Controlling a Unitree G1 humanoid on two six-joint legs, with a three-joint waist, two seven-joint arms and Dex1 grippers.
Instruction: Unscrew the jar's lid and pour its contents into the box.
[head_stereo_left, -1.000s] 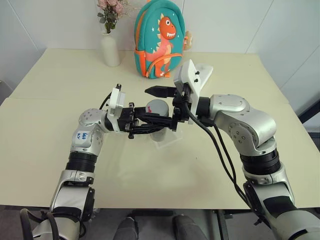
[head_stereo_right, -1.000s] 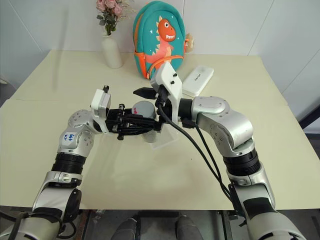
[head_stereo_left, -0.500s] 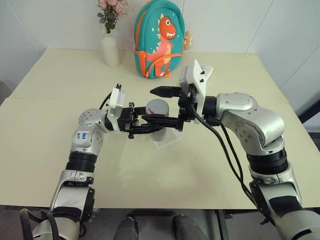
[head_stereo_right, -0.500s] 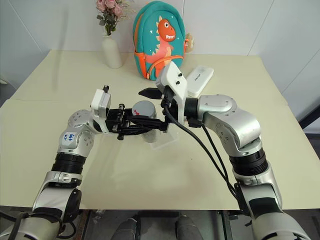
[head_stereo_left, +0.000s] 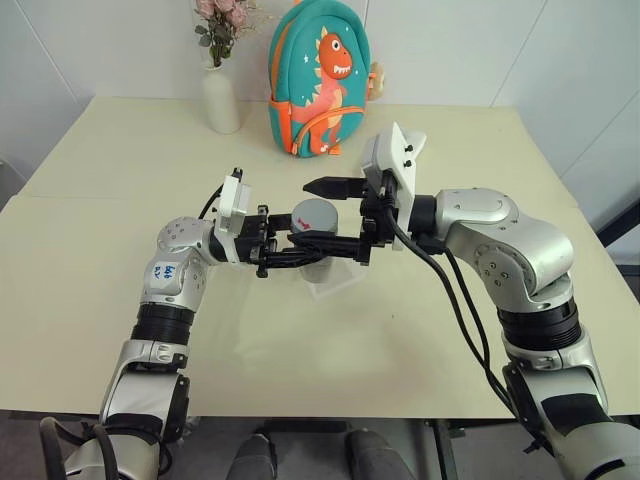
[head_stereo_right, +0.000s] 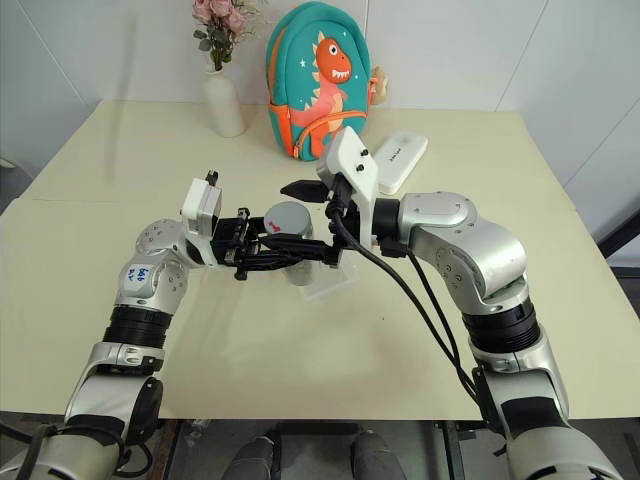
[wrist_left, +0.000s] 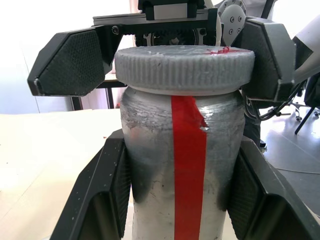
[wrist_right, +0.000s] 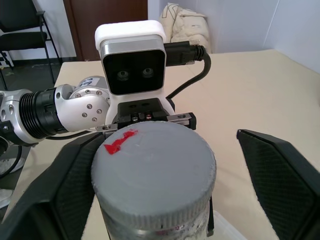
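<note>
inward, both hands (head_stereo_left: 322, 214) level

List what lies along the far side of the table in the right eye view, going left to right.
Flower vase → dinosaur backpack → white oblong case, partly behind the right arm.

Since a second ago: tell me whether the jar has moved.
No. The jar stays at the same spot in front of the backpack in the left eye view.
</note>
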